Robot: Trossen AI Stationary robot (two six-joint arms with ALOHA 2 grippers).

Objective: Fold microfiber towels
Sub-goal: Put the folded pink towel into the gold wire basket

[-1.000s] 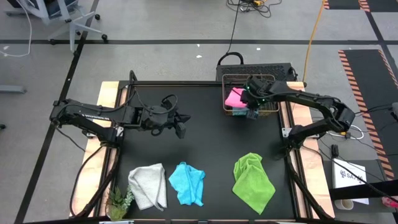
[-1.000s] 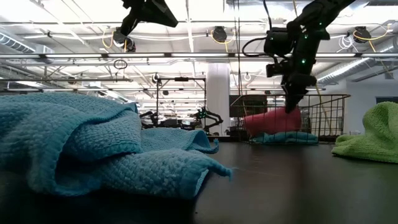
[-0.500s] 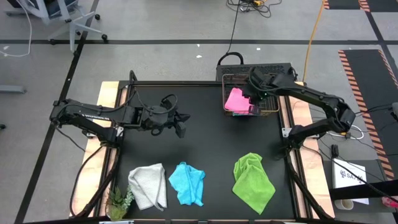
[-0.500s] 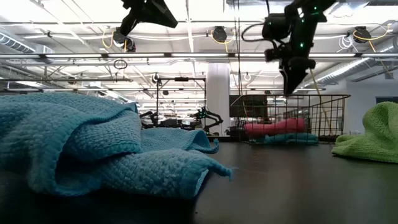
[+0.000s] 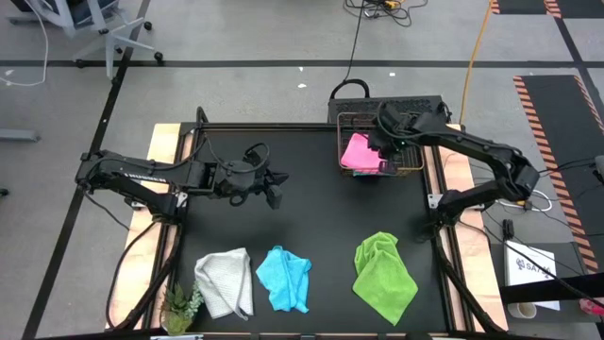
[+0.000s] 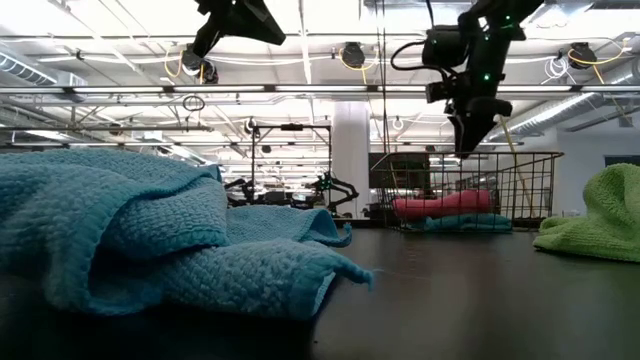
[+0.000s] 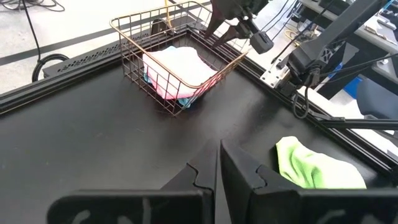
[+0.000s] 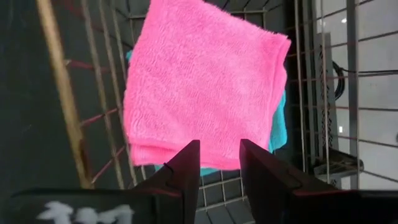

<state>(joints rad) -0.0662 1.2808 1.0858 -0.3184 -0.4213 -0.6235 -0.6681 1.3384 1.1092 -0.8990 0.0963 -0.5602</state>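
Near row, white-grey towel [image 5: 225, 281]: lies crumpled at the lower left of the high view on the black worktop [image 5: 311, 217], just beside the small plant [image 5: 179, 305]; soft and light, best pinched at a free corner.
Near row, blue towel [image 5: 284, 278]: lies bunched in the lower centre of the high view, just beside the white-grey one; limp pile that will sag, so a raised edge fold probably offers the surest hold.
Near row, lime green towel [image 5: 385, 274]: lies at the lower right of centre, well apart from the blue one; loosely doubled on itself, its outer corner looks easiest to lift.
Left hand [image 5: 275, 188]: hovers mid-worktop, left of centre, fingers together, holding nothing.
Far corner, wire basket [image 5: 413, 166]: stands at the upper right of the worktop.
Pink towel [image 8: 202, 81]: lies folded flat in the basket on top of a second blue towel [image 8: 278, 126]; fuzzy, not slippery, not fragile.
Right hand [image 8: 216, 155]: hangs just above the basket, fingers apart, clear of the pink towel.
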